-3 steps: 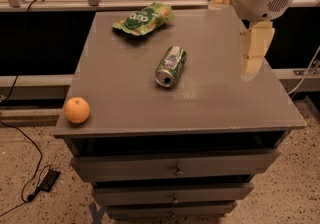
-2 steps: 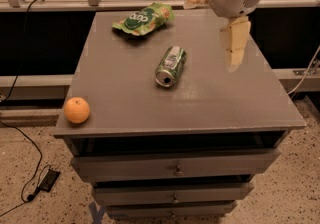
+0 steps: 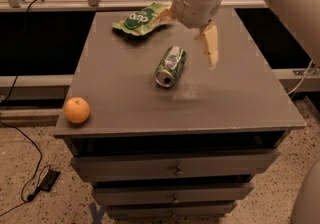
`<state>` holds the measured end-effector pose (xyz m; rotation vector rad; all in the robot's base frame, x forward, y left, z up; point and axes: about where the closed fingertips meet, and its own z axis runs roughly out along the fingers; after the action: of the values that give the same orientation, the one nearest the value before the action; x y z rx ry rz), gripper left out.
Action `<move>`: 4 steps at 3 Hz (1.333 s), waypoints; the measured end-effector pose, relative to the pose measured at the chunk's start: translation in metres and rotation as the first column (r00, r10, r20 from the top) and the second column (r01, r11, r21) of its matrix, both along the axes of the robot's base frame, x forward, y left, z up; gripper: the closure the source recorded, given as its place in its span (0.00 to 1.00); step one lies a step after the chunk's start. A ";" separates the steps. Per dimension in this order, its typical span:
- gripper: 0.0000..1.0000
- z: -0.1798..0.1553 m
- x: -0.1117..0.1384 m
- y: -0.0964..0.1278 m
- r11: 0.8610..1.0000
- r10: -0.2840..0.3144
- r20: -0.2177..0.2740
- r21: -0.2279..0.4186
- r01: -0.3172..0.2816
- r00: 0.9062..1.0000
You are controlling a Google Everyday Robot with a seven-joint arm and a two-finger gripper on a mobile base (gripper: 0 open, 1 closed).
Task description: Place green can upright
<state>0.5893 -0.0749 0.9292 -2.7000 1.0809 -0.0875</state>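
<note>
The green can [image 3: 171, 66] lies on its side near the middle of the grey cabinet top [image 3: 125, 98], with its silver top and opening facing the front. My gripper [image 3: 186, 41] hangs above the cabinet, just behind and to the right of the can, and does not touch it. It is open and empty. One pale finger [image 3: 209, 45] points down to the right of the can. The other finger [image 3: 164, 16] sticks out to the left by the snack bag.
A flat green snack bag [image 3: 141, 19] lies at the back of the cabinet top. An orange [image 3: 76, 110] sits at the front left corner. Drawers [image 3: 175, 168] are below. A black cable and adapter [image 3: 47, 179] lie on the floor at the left.
My gripper has moved left across the cabinet top, from near the right edge to just beside the can. The can, bag and orange have not moved.
</note>
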 end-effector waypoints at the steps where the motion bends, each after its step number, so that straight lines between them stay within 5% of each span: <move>1: 0.00 -0.027 -0.001 0.018 0.995 0.101 -0.034 -0.006 -0.101 0.994; 3: 0.00 -0.066 -0.012 0.043 0.977 0.213 -0.067 -0.006 -0.214 0.975; 4: 0.00 -0.077 -0.011 0.047 0.973 0.230 -0.025 -0.021 -0.230 0.973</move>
<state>0.5784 -0.0282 0.8527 -2.8319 0.7693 -0.0299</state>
